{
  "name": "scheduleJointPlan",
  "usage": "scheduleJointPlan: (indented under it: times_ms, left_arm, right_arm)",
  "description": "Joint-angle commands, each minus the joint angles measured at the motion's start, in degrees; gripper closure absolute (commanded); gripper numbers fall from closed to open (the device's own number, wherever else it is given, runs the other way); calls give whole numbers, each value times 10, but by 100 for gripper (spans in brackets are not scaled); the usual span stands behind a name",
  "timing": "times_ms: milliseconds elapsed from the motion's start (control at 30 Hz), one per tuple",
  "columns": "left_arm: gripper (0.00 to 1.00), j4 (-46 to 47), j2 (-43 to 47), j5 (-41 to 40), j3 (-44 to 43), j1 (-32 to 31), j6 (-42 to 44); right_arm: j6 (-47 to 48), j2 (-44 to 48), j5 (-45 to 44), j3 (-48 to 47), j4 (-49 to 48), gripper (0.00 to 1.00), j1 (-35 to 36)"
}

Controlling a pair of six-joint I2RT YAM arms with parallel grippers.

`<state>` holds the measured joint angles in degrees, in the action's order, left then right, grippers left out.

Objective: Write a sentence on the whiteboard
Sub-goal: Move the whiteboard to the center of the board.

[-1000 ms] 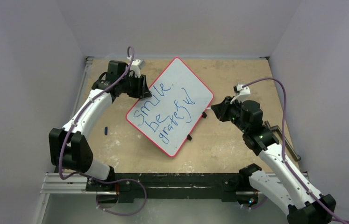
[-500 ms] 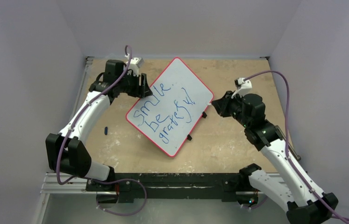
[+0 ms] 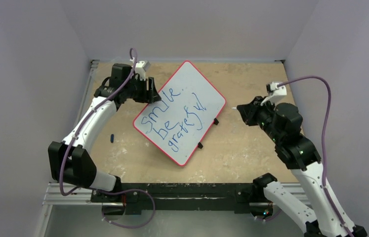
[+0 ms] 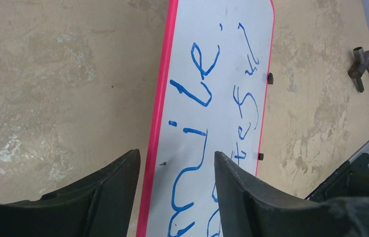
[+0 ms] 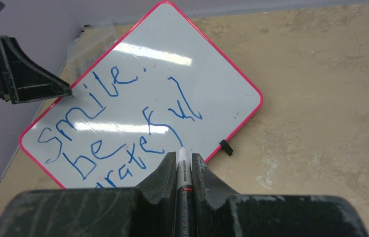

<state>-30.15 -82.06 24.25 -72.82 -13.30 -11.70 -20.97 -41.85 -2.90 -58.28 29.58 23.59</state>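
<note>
At the middle of the desk [image 3: 251, 74] the whiteboard [image 3: 192, 98] lies flat, turned cornerwise. Its sentence [image 3: 172, 118], in blue marker, reads "smile be grateful" in three slanted lines. At the board's 10 o'clock edge the left gripper [image 4: 175, 158] straddles the red rim, its jaws apart and holding nothing. At 3 o'clock, off the board, the right gripper [image 5: 183, 158] is clamped on a marker [image 5: 183, 170] whose tip points at the board.

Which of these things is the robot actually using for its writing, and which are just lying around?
In use: whiteboard, sentence on it, marker in the right hand, left hand at the board's edge.
Lying about: small blue piece, metal bar, clear plastic sheet.
</note>
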Motion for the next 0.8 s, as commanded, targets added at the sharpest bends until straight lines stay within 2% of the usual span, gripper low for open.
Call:
scheduleJointPlan:
  times_ms: [0, 200, 367, 567, 767]
  left_arm:
    - [44, -19, -2, -7, -40, -5, -56]
    - [43, -55, 32, -58, -39, -4, -79]
    - [42, -18, 74, -89, 29, -2, -92]
    - [41, -6, 59, -45, 40, 0, -108]
    - [44, 22, 40, -6, 44, -3, -127]
  right_arm:
    - [11, 40, -20, -48, 68, 100, -1]
    - [3, 47, -14, -121, 170, 100, -1]
    - [-46, 56, -74, -124, 248, 100, -1]
    - [-96, 71, -78, -63, 262, 100, -1]
    - [-114, 31, -73, -55, 254, 100, -2]
